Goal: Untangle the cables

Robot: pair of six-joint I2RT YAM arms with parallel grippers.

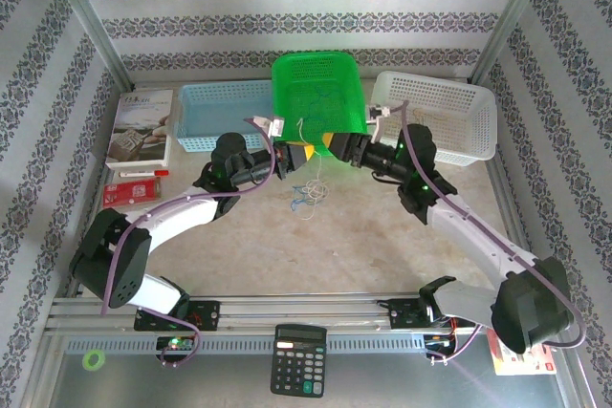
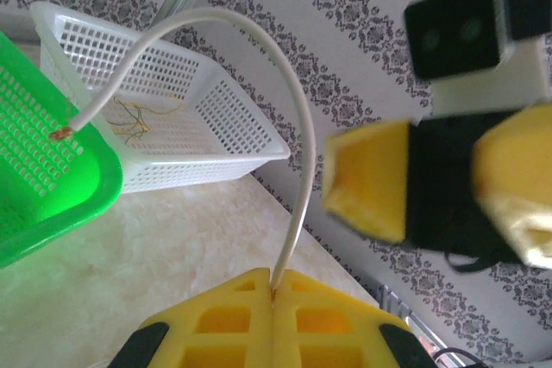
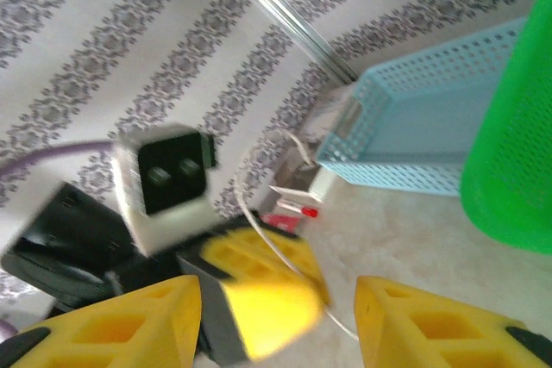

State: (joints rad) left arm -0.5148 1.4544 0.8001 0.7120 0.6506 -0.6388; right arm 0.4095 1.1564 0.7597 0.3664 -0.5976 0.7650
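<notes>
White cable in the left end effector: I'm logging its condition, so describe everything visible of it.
The white cable is a thin, smooth-coated wire pinched in the shut left end effector. It rises from there, arcs over and ends free in front of the green basket, its tip bare and coppery. Below the gripper it runs down into the tangle on the table, where it meets the blue cable.

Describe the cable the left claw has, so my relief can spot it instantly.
Find the green basket in the middle of the back row; the left claw sits just in front of it, shut. The cable pinched there is a single white strand arching up to a bare copper tip and running down into the blue-and-pale tangle lying on the table below.
</notes>
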